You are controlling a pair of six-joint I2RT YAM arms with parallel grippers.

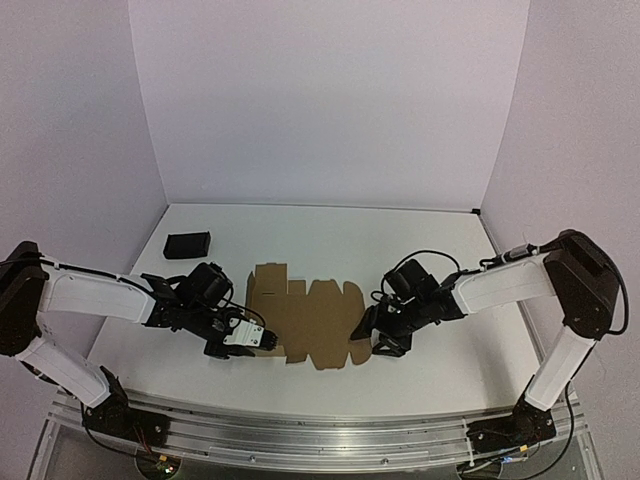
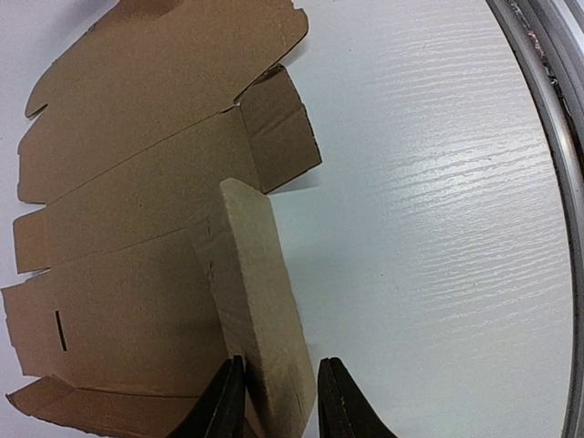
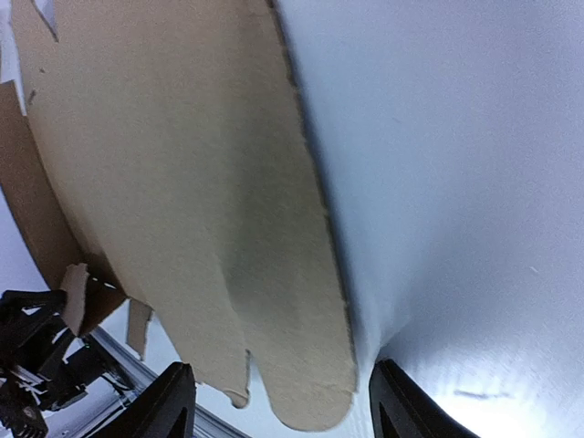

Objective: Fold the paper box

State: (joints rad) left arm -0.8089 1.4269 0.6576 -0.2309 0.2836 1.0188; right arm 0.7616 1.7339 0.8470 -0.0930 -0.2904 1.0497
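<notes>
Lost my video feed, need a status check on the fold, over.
Left end effector part open, astride a raised flap of the paper box. Right end effector open, astride opposite flap. Black block far left, not in the way.

Paper box: plain brown cardboard, a die-cut sheet, not folded up. It lay spread on the white table, mid-width, toward the near edge. The outline was notched, with flaps and tabs all round, and a short slot was cut in one panel. Left-end flap stood raised along its crease, near upright. Right-end flap, round-cornered, was tilted up off the surface with shadow beneath. The remaining panels lay flat.
</notes>
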